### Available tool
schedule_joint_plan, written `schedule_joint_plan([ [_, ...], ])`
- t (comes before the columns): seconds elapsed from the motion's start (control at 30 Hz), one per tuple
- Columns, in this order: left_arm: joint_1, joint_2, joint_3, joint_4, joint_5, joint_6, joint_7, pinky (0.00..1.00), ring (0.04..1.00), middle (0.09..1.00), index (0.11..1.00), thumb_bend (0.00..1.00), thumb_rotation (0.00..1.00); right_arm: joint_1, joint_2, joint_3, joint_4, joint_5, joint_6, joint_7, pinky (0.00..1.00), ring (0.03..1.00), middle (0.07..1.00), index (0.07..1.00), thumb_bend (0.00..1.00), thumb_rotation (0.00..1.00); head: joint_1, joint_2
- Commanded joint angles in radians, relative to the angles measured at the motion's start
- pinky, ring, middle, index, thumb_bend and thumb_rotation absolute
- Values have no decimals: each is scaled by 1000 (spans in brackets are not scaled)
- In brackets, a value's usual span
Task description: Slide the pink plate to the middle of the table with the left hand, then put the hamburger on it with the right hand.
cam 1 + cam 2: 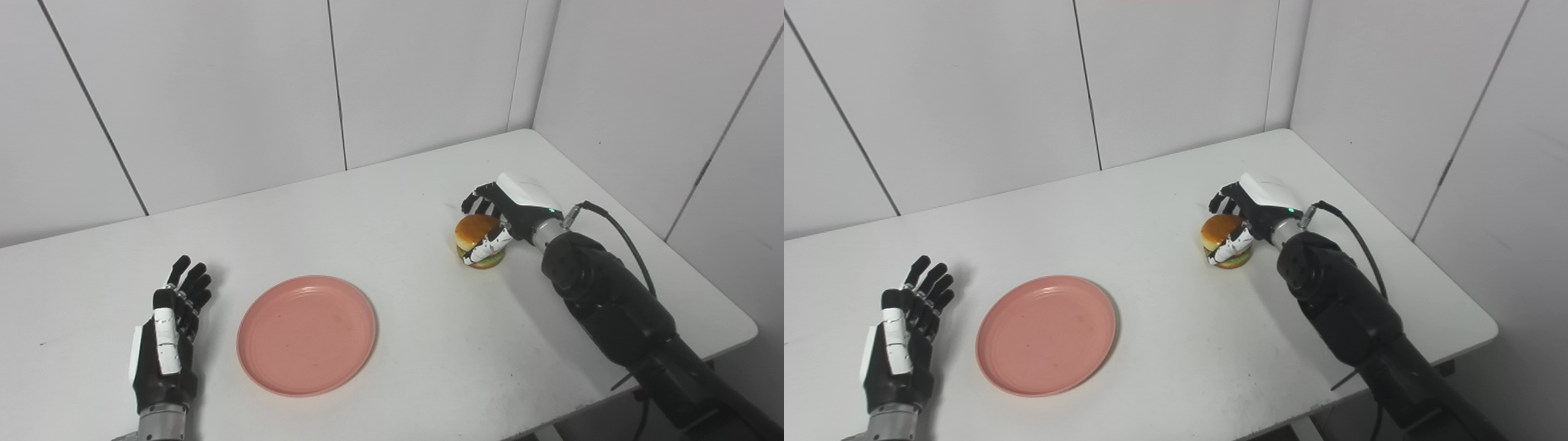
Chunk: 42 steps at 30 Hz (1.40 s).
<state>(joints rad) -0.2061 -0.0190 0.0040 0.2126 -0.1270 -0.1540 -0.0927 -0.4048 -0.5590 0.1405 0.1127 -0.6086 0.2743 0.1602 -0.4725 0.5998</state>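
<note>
Left eye view: the pink plate sits near the table's middle, just beside the left hand, which lies flat, fingers spread, holding nothing. Looks parked clear for the delivery.

Right eye view: the right hand wraps the hamburger, thumb across its front, burger apparently on the table, well apart from the plate.

pink plate: empty, flat, table's near-middle | hamburger: upright, far right, well apart

smooth matt pink plastic plate on a matt white table; glossy hamburger bun.
</note>
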Motion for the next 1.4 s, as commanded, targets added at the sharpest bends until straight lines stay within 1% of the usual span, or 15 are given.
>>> schedule_joint_plan([
  [0.0, 56, -4, -6, 22, 6, 6, -2, 905, 892, 884, 887, 803, 1000, -23, -22, -13, -10, -16, -59, -55, 153, 237, 471, 492, 523, 0, 2, 0],
  [0.1, 60, -8, -8, 8, 6, 20, 2, 899, 889, 880, 880, 800, 1000, -21, -19, -7, 6, -34, -89, -99, 163, 237, 470, 488, 524, 0, 6, 2],
  [0.17, 61, -8, -9, 5, 10, 21, 4, 901, 890, 881, 881, 801, 1000, -20, -14, -4, 6, -51, -88, -116, 170, 241, 470, 487, 524, 0, 7, 2],
  [0.27, 61, -10, -11, 5, 13, 19, 7, 898, 887, 879, 879, 802, 1000, -17, -1, -11, -10, -63, -98, -156, 203, 288, 473, 486, 525, 0, 9, 1],
  [0.3, 61, -9, -12, 3, 14, 22, 8, 901, 888, 880, 880, 803, 1000, -17, 5, -16, -15, -60, -111, -174, 226, 311, 437, 503, 521, 0, 10, 3],
  [0.37, 61, -9, -14, 2, 16, 24, 9, 905, 891, 882, 883, 806, 1000, -16, 15, -26, -24, -49, -131, -200, 226, 304, 466, 489, 525, 0, 13, 4],
  [0.43, 62, -11, -14, -3, 14, 32, 11, 903, 890, 880, 882, 812, 1000, -17, 27, -37, -40, -36, -151, -218, 191, 265, 470, 486, 526, 0, 16, 5],
  [0.53, 62, -15, -14, -8, 12, 39, 15, 900, 884, 876, 877, 810, 1000, -21, 47, -51, -68, -13, -183, -237, 182, 255, 471, 485, 527, 0, 18, 5],
  [0.7, 62, -19, -17, -13, 16, 44, 19, 894, 882, 874, 874, 806, 1000, -30, 83, -48, -142, -7, -200, -235, 158, 230, 470, 485, 527, 0, 32, 7],
  [0.77, 61, -22, -19, -12, 19, 44, 24, 891, 879, 870, 868, 816, 1000, -39, 103, -45, -169, -2, -202, -230, 186, 257, 471, 485, 527, 0, 40, 7],
  [1.03, 60, -31, -29, -19, 41, 52, 37, 888, 881, 871, 866, 824, 1000, -64, 184, -17, -251, 24, -178, -164, 148, 212, 470, 482, 527, 0, 73, 4],
  [1.17, 65, -31, -38, -37, 44, 66, 32, 895, 891, 885, 882, 827, 1000, -70, 248, 11, -245, 65, -209, -154, 119, 180, 470, 482, 527, 0, 93, 9],
  [1.23, 70, -35, -44, -54, 48, 84, 35, 898, 893, 886, 883, 823, 1000, -71, 278, 30, -239, 67, -209, -152, 126, 186, 470, 481, 526, 0, 125, 20],
  [1.3, 75, -43, -48, -69, 58, 96, 46, 899, 892, 886, 882, 823, 1000, -74, 300, 52, -229, 64, -217, -148, 140, 202, 470, 481, 526, 0, 143, 28],
  [1.37, 76, -49, -52, -75, 68, 94, 53, 884, 883, 880, 875, 822, 1000, -77, 325, 75, -220, 61, -219, -142, 194, 260, 409, 501, 519, 0, 156, 34],
])
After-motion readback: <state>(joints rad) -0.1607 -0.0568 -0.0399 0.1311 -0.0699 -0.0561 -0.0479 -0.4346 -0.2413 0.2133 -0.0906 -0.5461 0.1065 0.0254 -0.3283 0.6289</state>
